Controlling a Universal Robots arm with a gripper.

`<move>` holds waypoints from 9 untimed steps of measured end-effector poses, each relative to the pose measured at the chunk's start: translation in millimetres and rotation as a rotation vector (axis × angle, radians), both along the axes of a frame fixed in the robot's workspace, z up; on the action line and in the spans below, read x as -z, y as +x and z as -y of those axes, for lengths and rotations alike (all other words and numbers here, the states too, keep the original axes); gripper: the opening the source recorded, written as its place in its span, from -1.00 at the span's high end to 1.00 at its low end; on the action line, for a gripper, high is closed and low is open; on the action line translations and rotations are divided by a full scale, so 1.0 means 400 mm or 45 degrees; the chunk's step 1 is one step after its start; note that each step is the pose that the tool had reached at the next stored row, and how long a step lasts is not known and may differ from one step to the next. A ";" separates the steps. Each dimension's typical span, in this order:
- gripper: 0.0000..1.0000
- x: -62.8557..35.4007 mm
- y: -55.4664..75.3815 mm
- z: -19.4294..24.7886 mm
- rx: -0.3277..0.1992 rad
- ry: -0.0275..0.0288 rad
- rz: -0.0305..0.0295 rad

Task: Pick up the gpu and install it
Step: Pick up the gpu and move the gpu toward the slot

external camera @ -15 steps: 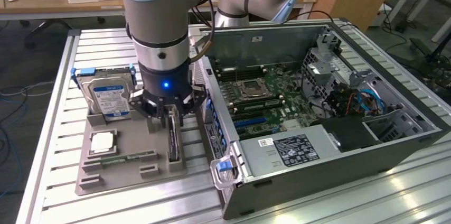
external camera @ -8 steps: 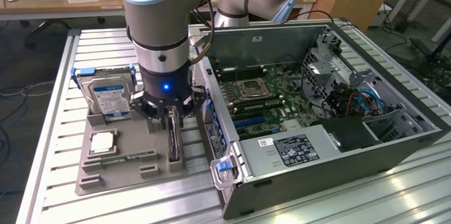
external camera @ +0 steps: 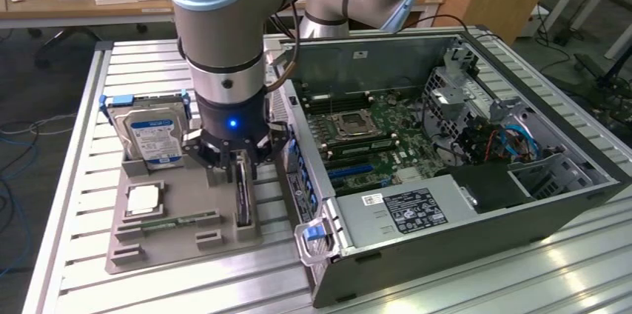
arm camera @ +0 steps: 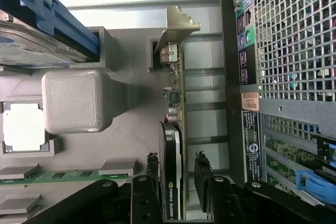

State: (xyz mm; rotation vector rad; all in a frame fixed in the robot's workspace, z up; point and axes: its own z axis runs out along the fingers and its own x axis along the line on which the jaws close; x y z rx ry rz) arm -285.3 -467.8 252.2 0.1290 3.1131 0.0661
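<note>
The gpu (external camera: 242,197) is a thin dark card standing on edge in a slot of the grey parts holder (external camera: 177,249). In the wrist view the gpu (arm camera: 171,182) shows its black cooler, a green board edge and a silver bracket (arm camera: 176,24) at the far end. My gripper (external camera: 240,164) is lowered straight over the card. It is open, with one finger on each side of the card. In the wrist view the gripper (arm camera: 177,162) straddles the card, and a small gap remains beside the fingers (arm camera: 202,167).
The open computer case (external camera: 553,203) lies close beside the holder, on the exterior view's right, with its motherboard (external camera: 375,144) exposed. A hard drive (external camera: 153,136), a processor (external camera: 143,199) and a green memory stick (external camera: 170,221) also sit in the holder. All of it rests on a slatted aluminium table (external camera: 79,181).
</note>
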 end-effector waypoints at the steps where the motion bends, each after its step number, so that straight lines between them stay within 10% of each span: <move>1: 0.17 0.001 -0.001 0.000 0.000 0.0002 0.0002; 9: 0.17 0.015 -0.003 -0.001 0.001 0.0002 0.0002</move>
